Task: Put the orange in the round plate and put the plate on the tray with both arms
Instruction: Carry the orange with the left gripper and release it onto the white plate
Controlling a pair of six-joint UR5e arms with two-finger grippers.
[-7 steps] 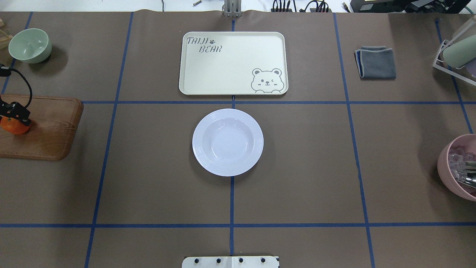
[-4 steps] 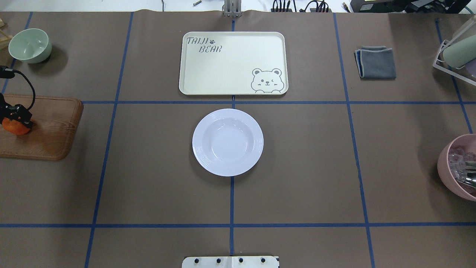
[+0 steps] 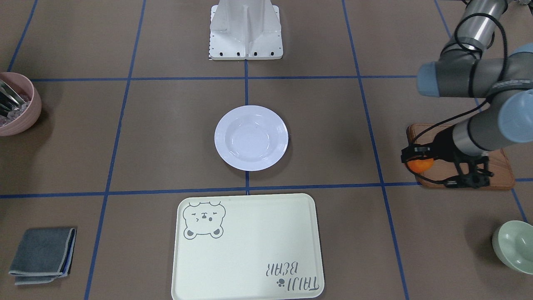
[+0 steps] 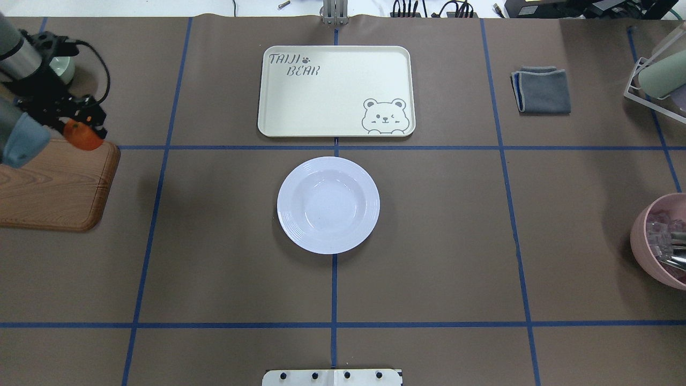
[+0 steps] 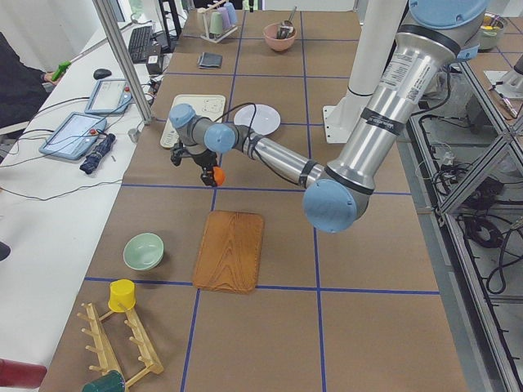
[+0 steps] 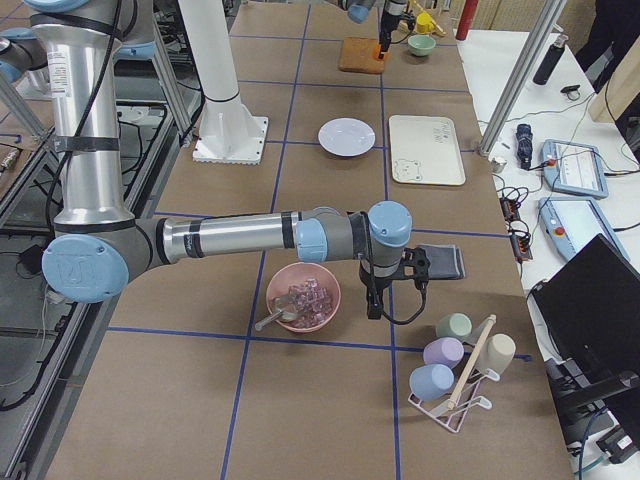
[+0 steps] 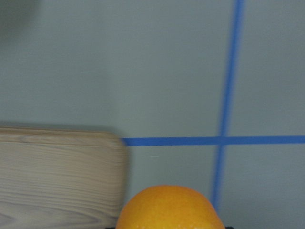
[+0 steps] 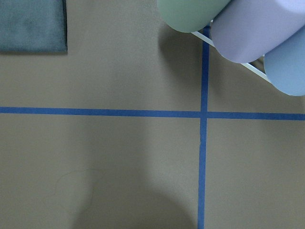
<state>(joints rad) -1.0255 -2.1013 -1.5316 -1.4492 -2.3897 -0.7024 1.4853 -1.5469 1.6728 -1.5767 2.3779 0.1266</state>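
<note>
Overhead exterior: left fingers (image 4: 99, 127) pinch orange (image 4: 83, 137) near wooden board (image 4: 53, 187) corner; right fingers (image 6: 373, 305): cannot tell.

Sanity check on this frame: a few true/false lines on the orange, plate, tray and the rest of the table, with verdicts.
1. The left gripper holds the orange. True.
2. The orange lies in the plate. False: the plate is empty, and the orange is in the gripper over the corner of the wooden board.
3. The plate sits on the tray. False: it sits on the table, between the tray and the robot's base.
4. Nothing lies on the tray. True.
5. The grey cloth lies on the wooden board. False: it lies on the table, on the other side of the tray from the board.
</note>
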